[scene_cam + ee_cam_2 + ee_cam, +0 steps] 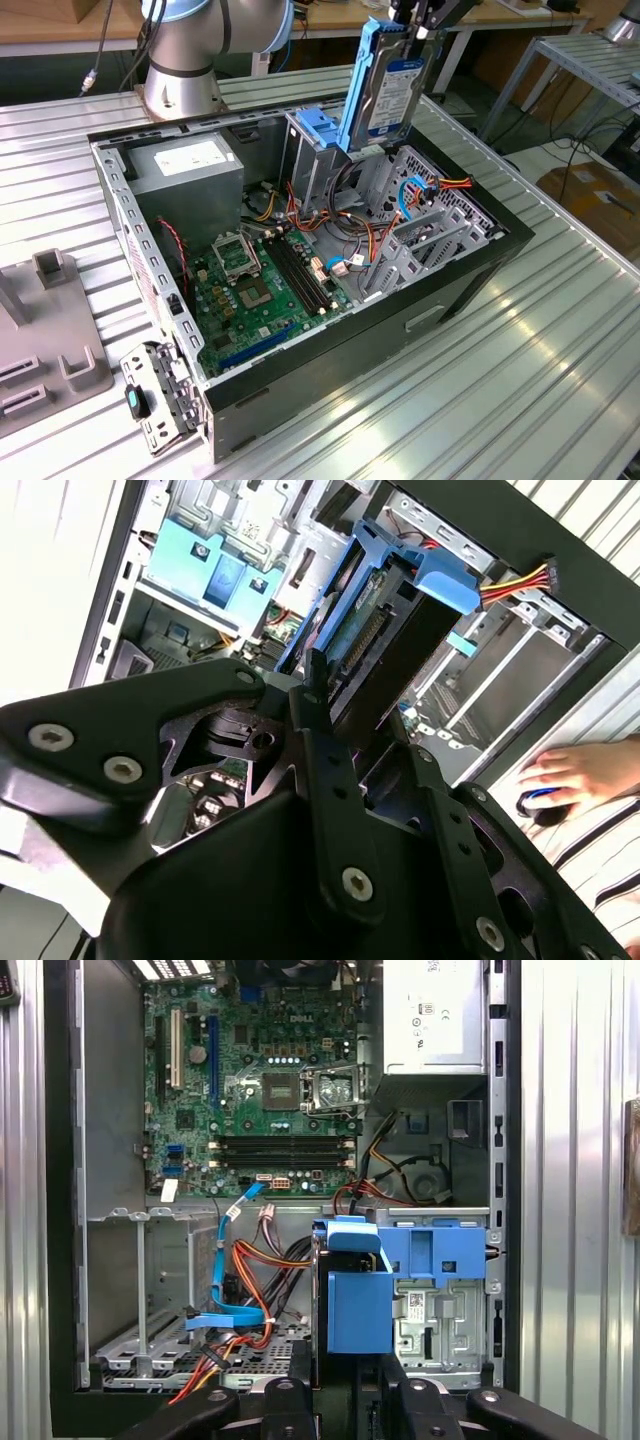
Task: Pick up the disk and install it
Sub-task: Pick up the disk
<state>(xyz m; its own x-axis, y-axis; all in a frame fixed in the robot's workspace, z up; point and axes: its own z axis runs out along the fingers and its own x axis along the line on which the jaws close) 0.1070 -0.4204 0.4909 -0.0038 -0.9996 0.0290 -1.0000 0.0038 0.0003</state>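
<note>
The disk (392,95), a grey-metal drive in bright blue rails, hangs upright above the open computer case (470,262). My gripper (418,28) is shut on its upper end. Its lower end sits just above the grey drive cage with the blue latch (316,135) at the back of the case. In the first wrist view the disk (358,1305) appears end-on beside the cage's blue latch (437,1252), with my gripper (350,1392) in front of it. The second wrist view has the black fingers (322,742) clamped on the dark disk (365,630).
Inside the case lie the motherboard (255,290), the power supply (190,165) and loose red, orange and blue cables (345,255). The arm's base (180,80) stands behind the case. A grey fixture (45,350) sits at the exterior view's left. A person's hand (585,775) rests on a mouse.
</note>
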